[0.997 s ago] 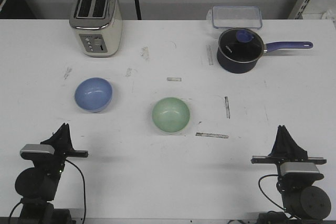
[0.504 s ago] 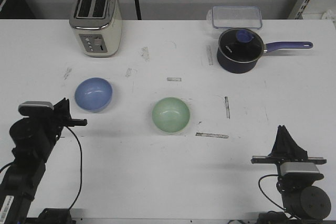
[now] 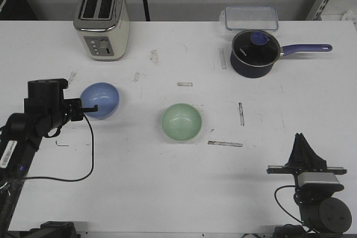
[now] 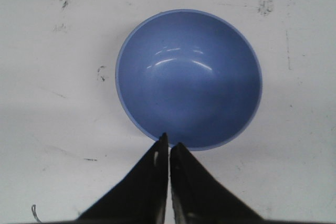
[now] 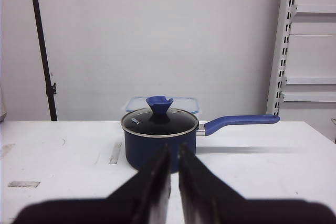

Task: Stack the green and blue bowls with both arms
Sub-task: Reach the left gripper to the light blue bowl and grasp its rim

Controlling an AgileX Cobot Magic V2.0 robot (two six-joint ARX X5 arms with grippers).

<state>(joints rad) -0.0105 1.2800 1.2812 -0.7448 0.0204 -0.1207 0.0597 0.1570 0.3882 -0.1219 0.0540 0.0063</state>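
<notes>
Since the earlier frame, our left arm (image 3: 33, 121) has reached forward off its base; its clenched jaws now point at the blue bowl (image 4: 189, 78), tips at its near rim. Our right gripper (image 5: 174, 153) sits parked, jaws clenched. Mid-counter, the green bowl (image 3: 181, 122) lies well apart from both.

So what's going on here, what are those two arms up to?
The left arm has swung out over the blue bowl, its left gripper shut and empty at the bowl's near rim. The green bowl sits apart, untouched, in the middle of the table. The right gripper is parked at its base, closed on nothing, facing a lidded saucepan. Nothing is stacked yet.
</notes>
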